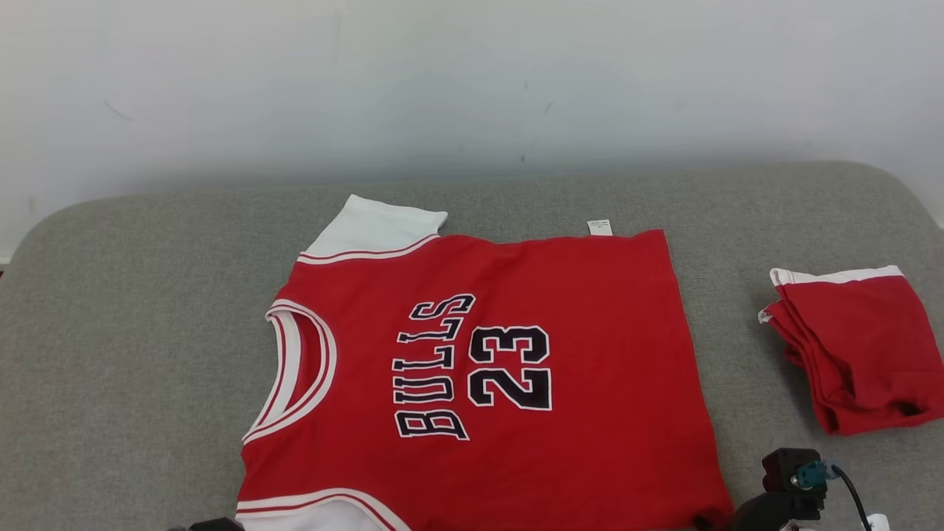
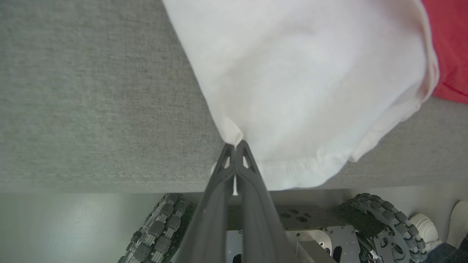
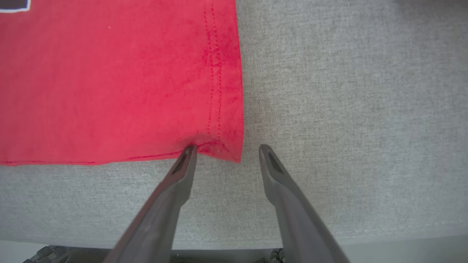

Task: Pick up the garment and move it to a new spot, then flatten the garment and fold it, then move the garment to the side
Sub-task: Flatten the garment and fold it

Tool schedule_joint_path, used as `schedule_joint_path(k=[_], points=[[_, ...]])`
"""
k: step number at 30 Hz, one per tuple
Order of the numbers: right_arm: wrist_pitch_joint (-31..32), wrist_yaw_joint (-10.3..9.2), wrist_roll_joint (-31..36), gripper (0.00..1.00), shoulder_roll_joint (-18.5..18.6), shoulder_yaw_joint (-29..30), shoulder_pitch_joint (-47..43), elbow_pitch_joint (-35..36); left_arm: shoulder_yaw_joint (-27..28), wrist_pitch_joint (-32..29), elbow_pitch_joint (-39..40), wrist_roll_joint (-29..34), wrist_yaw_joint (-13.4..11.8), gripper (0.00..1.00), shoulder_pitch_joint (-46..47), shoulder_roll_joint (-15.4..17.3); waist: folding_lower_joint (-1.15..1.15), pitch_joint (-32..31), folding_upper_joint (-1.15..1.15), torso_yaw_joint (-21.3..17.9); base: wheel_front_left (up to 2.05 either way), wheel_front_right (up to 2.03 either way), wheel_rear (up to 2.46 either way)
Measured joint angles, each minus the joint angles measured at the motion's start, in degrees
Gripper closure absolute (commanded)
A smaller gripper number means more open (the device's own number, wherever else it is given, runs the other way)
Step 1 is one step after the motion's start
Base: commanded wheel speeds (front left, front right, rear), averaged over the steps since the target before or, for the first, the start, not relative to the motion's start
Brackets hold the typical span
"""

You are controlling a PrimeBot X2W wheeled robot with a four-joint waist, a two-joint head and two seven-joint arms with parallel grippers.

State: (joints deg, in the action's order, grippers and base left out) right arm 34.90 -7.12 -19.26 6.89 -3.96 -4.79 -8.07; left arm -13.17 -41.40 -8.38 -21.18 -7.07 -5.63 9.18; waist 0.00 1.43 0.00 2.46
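Bulls jersey point(image 1: 487, 369) flat, unfolded on grey cushion point(image 1: 133, 332). Left gripper point(image 2: 236, 146) jaws clenched on white sleeve point(image 2: 303, 80); right gripper point(image 3: 227, 149) jaws released astride hem corner point(image 3: 225, 135). Fold, side move remain.

jersey point(image 1: 479, 369): cut off at 6 o'clock
tag point(image 1: 599, 227): print too small to read
red pile point(image 1: 863, 346): cut at 3 o'clock
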Motion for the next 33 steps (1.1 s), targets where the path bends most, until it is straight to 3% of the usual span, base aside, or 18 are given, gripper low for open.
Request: schedule_joint_path(k=[3, 5, 6, 7, 8, 18, 33], points=[[0.43, 0.00, 0.08, 0.30, -0.16, 0.43, 0.83, -0.46, 0.14, -0.02, 0.14, -0.01, 0.00, 1.00, 0.01, -0.05, 0.00, 0.23, 0.00, 0.07, 0.00, 0.00, 0.00], [0.69, -0.01, 0.09, 0.51, -0.20, 0.64, 0.87, -0.88, 0.22, -0.42, 0.18, -0.01, 0.00, 1.00, 0.02, -0.08, 0.00, 0.36, 0.00, 0.12, 0.00, 0.00, 0.00], [0.94, -0.01, 0.15, 0.56, -0.22, 0.67, 0.87, -1.00, 0.26, -0.42, 0.19, 0.00, 0.00, 1.00, 0.02, -0.09, 0.00, 0.41, 0.00, 0.14, 0.00, 0.00, 0.00], [0.96, 0.00, 0.15, 0.83, -0.25, 0.75, 0.87, -1.03, 0.30, -0.42, 0.21, 0.00, 0.00, 1.00, 0.03, -0.11, 0.00, 0.45, 0.00, 0.16, 0.00, 0.00, 0.00], [0.98, 0.00, 0.15, 1.00, -0.27, 0.78, 0.88, -1.05, 0.33, -0.43, 0.21, 0.00, 0.00, 1.00, 0.04, -0.14, 0.00, 0.49, 0.00, 0.19, 0.00, 0.00, 0.00], [1.46, -0.01, -0.76, 1.00, -0.86, 1.94, 0.70, 1.12, 1.47, -0.88, 2.36, -0.25, -0.04, 1.00, 0.04, -0.63, 0.00, 0.32, 0.00, 0.39, 0.00, 0.00, 0.00], [1.48, 1.09, -5.95, 1.00, -1.37, 4.37, -0.41, 11.99, 3.67, 3.21, 14.94, -0.62, -0.05, 1.00, 1.64, -1.79, 0.00, -0.83, 0.00, 0.60, 0.00, 0.00, 0.00]])
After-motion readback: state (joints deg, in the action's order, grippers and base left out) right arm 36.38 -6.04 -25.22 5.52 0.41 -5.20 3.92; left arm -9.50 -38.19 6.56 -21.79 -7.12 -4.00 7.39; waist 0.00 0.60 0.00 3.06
